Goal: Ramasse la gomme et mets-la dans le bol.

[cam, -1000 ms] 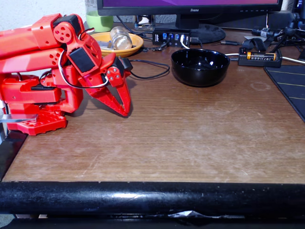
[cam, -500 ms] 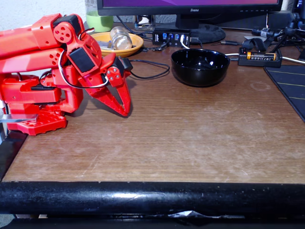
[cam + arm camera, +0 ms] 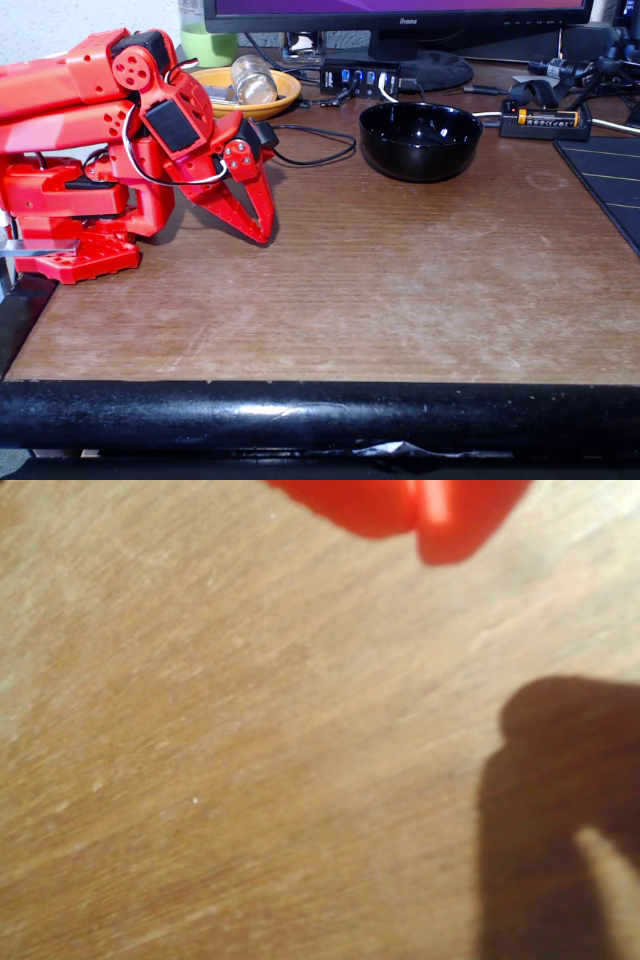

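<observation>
Folded low on the left of the desk, the red claw [image 3: 262,232] points down and a little to the right, its two fingers drawn together to a single tip that rests on or just above the wooden table [image 3: 400,290]; nothing is between them. In the wrist view the fingertips [image 3: 425,515] sit side by side at the top edge, blurred, above bare wood grain and a dark shadow at the lower right. The arm [image 3: 90,130] is tucked back over its base, upper links lying nearly level and the wrist bent sharply downward. I can't pick out the eraser anywhere, so I cannot say how it lies or which way its long axis runs. The black bowl [image 3: 420,140] stands upright well to the right of the claw and farther back, its glossy inside too dark to read from here. Behind the claw, at the far left, an orange-yellow dish [image 3: 245,90] holds a clear bulb-like thing. A black cable [image 3: 320,150] loops on the wood between claw and bowl, and a monitor stand [image 3: 420,65] rises just beyond the bowl.
</observation>
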